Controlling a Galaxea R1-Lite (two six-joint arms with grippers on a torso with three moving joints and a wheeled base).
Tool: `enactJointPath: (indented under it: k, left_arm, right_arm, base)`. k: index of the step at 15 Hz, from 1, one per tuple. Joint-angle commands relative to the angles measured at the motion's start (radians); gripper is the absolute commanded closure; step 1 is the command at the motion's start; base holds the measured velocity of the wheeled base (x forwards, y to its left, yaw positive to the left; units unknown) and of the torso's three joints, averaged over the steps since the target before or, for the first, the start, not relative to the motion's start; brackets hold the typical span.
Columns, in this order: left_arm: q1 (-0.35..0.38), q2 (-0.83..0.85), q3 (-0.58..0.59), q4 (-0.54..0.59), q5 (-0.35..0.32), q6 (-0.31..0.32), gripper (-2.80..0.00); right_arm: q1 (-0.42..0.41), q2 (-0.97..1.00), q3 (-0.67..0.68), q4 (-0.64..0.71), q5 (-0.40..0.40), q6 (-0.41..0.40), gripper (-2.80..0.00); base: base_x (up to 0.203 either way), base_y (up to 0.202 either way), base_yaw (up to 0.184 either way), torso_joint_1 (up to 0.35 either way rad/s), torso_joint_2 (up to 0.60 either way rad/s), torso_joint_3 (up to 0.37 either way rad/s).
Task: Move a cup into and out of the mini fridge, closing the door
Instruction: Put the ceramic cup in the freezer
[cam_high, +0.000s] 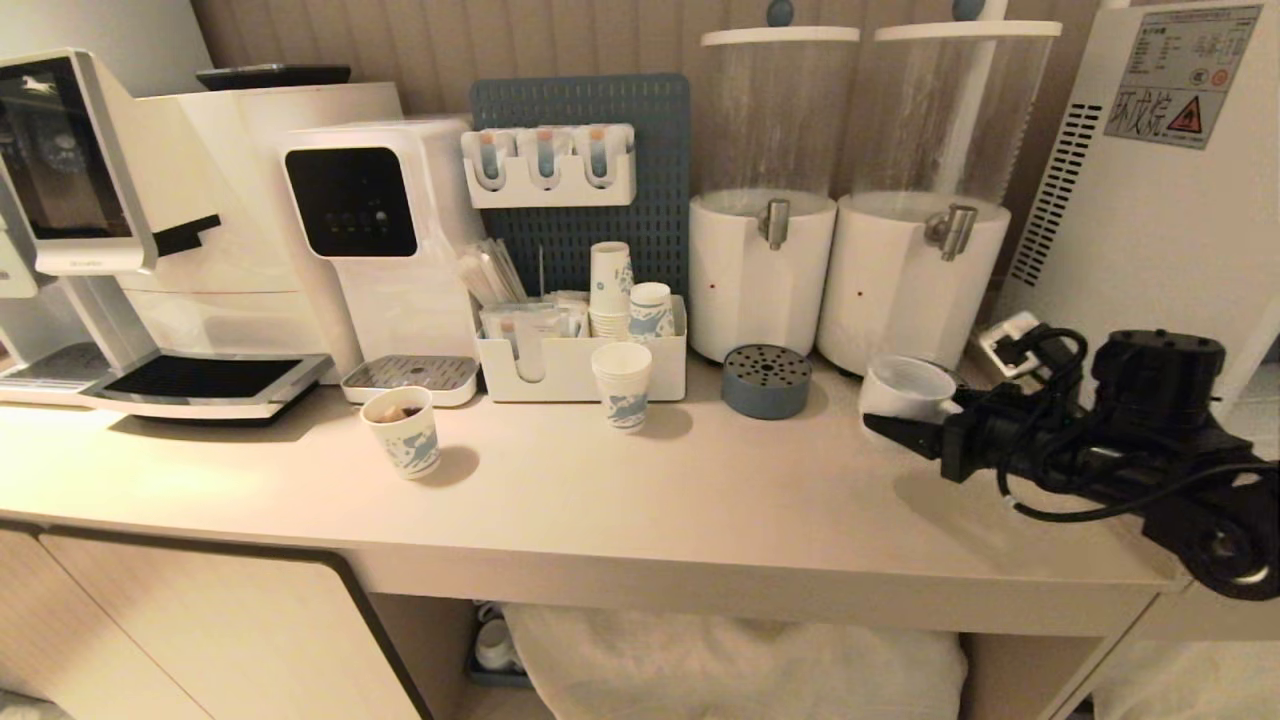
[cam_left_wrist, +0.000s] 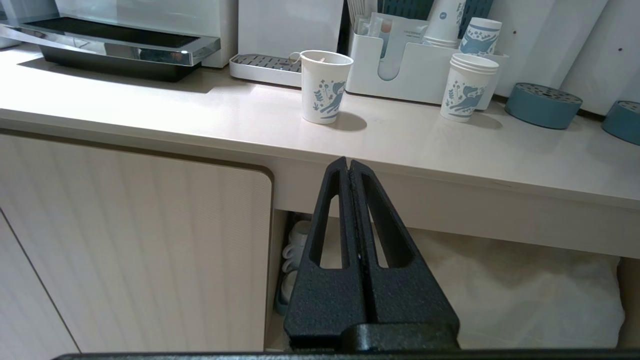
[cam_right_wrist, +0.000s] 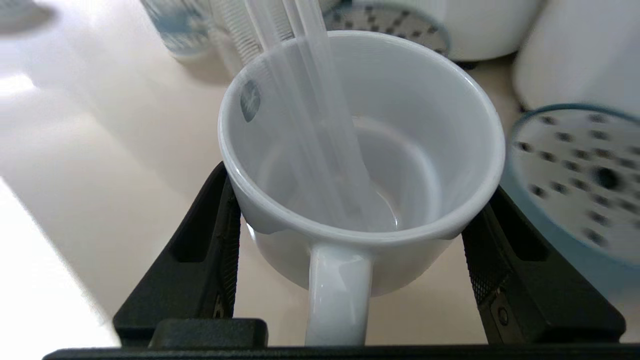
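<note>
Ceramic, by its look, so the cup is likely rigid, glossy, slick and chip-prone; holding its body on 2 opposite sides with the handle toward the wrist seems the sound grip. The right end effector is spread wide with a finger at each side of the cup, nearest the bench edge. The cup is white and squat and holds clear plastic sticks. To its right stands the mini fridge. Further from the cup, the left end effector is pressed together.
</note>
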Motion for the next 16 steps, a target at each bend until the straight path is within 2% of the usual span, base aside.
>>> enactJointPath:
  k: [1, 4, 6, 8, 10, 13, 16]
  left_arm:
    - [0.001, -0.005, 0.04, -0.001, 0.0, -0.002, 0.0]
    - [0.0, -0.005, 0.04, -0.001, 0.0, -0.002, 0.0]
    - [0.0, -0.005, 0.04, -0.001, 0.0, -0.003, 0.0]
    - [0.001, -0.005, 0.04, -0.001, 0.0, -0.003, 0.0]
    - [0.0, -0.005, 0.04, -0.001, 0.0, -0.003, 0.0]
    - [0.0, -0.005, 0.04, -0.002, 0.0, -0.003, 0.0]
    - [0.0, -0.005, 0.04, -0.001, 0.0, -0.003, 0.0]
  right_arm:
    - [-0.009, -0.16, 0.079, 0.005, -0.011, 0.022, 0.0]
    - [-0.015, -0.396, 0.135, 0.097, -0.063, 0.05, 0.0]
    - [-0.019, -0.646, 0.15, 0.251, -0.099, 0.064, 0.0]
    - [-0.034, -0.885, 0.148, 0.463, -0.142, 0.086, 0.0]
    - [-0.047, -1.07, 0.14, 0.673, -0.222, 0.104, 0.0]
    - [-0.057, -1.23, 0.138, 0.851, -0.301, 0.135, 0.0]
    - [-0.06, -1.37, 0.136, 0.998, -0.327, 0.15, 0.0]
  base:
    - [0.0, 0.0, 0.0, 0.0, 0.0, 0.0]
    - [0.0, 0.0, 0.0, 0.0, 0.0, 0.0]
    - [0.0, 0.0, 0.0, 0.0, 0.0, 0.0]
    - [0.0, 0.0, 0.0, 0.0, 0.0, 0.0]
    - [0.0, 0.0, 0.0, 0.0, 0.0, 0.0]
    - [0.0, 0.0, 0.0, 0.0, 0.0, 0.0]
    - [0.0, 0.0, 0.0, 0.0, 0.0, 0.0]
